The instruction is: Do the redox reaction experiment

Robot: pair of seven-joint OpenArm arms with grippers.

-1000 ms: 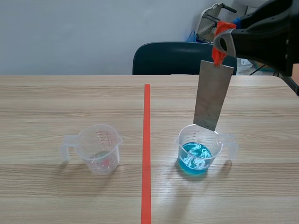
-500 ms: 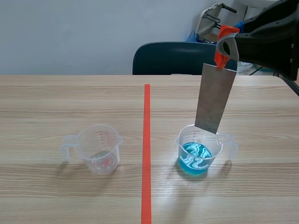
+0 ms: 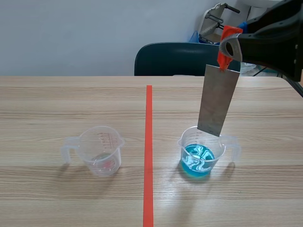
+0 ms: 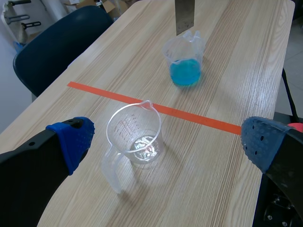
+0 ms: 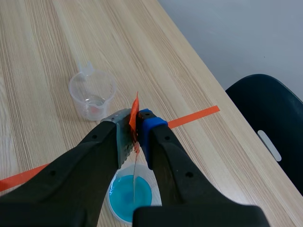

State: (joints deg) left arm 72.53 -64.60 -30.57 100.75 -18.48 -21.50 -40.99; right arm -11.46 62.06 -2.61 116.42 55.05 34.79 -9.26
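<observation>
Overhead, right gripper [image 5: 136, 127] clamping metal plate [image 3: 217, 99], hanging above blue-liquid beaker [image 3: 201, 153], left gripper [image 4: 166, 140] open.

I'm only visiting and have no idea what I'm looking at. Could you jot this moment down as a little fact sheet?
Right gripper: shut on the metal plate, gripping its orange-taped top end
Plate: hanging over the blue-liquid cup, lower edge near the rim, above the liquid
Left gripper: open, off to the side of the clear cup, holding nothing
Cups: one on each side of the red tape line; the clear one looks nearly empty
</observation>
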